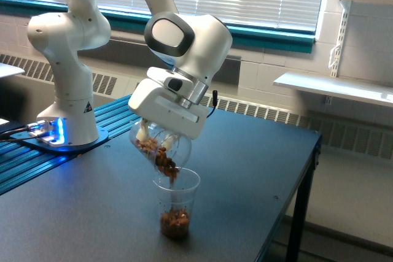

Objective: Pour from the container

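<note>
The container (pixel 158 151), a small clear jar with brown nut-like pieces inside, hangs tilted mouth-down in the claw (pixel 153 136), which is clamped on it, its lip just above the rim of the clear plastic cup (pixel 176 204) standing on the dark counter (pixel 245 170); a small heap of pieces already lies in the cup's bottom. The pour looks to be mid-way, and the next move likely calls for a steeper tilt with the mouth kept over the cup, so that nothing spills past the rim. Nothing stands close by; the arm's base (pixel 67 124) is well apart at the exterior view's left.
</note>
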Robot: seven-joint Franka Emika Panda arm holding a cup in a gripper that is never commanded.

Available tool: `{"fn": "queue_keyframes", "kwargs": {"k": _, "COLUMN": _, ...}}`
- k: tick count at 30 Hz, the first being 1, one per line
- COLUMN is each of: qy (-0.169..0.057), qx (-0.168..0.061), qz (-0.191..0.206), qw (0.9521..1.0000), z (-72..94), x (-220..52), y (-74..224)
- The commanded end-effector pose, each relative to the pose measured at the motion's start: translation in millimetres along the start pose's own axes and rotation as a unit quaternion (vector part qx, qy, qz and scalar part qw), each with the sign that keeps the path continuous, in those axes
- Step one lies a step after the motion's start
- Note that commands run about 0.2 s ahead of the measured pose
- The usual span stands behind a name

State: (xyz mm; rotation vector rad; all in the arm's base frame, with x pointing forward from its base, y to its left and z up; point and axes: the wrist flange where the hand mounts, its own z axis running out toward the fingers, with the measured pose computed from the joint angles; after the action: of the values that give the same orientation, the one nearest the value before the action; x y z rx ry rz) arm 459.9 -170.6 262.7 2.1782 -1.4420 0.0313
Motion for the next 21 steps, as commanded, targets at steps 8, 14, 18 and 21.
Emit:
{"fn": "queue_keyframes", "kwargs": {"k": 8, "qy": 0.000, "qx": -0.001, "qz": -0.004, "qw": 1.0000, "z": -4.0, "x": 0.5, "y": -0.8}}
{"fn": "queue_keyframes", "kwargs": {"k": 14, "qy": 0.000, "qx": 0.000, "qz": -0.003, "qw": 1.0000, "z": -5.7, "x": 2.2, "y": -1.1}}
{"fn": "queue_keyframes", "kwargs": {"k": 18, "qy": -0.001, "qx": -0.003, "qz": -0.005, "qw": 1.0000, "z": -7.1, "x": 2.9, "y": -1.8}}
{"fn": "queue_keyframes", "kwargs": {"k": 21, "qy": -0.002, "qx": -0.005, "qz": -0.004, "qw": 1.0000, "z": -7.9, "x": 3.6, "y": -2.7}}
